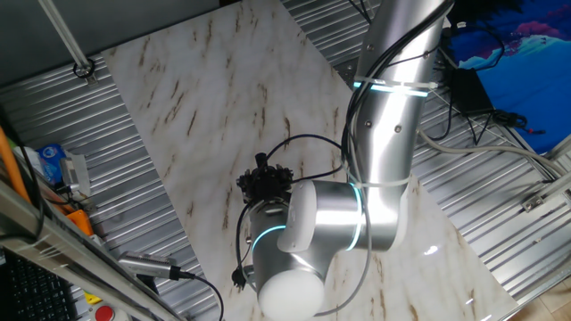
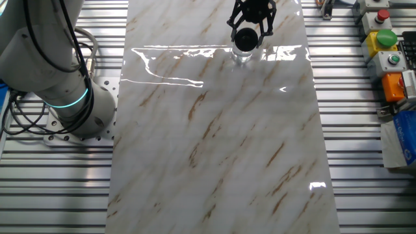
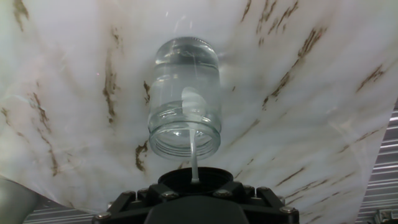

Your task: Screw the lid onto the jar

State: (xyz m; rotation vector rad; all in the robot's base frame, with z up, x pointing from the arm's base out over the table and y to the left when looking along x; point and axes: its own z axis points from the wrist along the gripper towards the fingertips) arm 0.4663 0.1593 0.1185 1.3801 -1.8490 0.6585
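The clear glass jar (image 3: 185,99) stands upright on the marble slab, its mouth (image 3: 185,142) open toward the hand camera. The black lid (image 3: 196,180) fills the bottom of the hand view, just above the jar and apart from it. In the other fixed view my gripper (image 2: 247,32) hangs at the slab's far edge, shut on the lid (image 2: 246,40), with the jar (image 2: 242,56) directly beneath. In one fixed view only the black gripper (image 1: 265,185) shows; the arm hides the jar and the lid.
The marble slab (image 2: 214,143) lies on a ribbed metal table. The robot base (image 2: 71,97) with cables stands to the left. A control box with green and red buttons (image 2: 385,38) and orange parts (image 2: 394,86) sits at the right edge.
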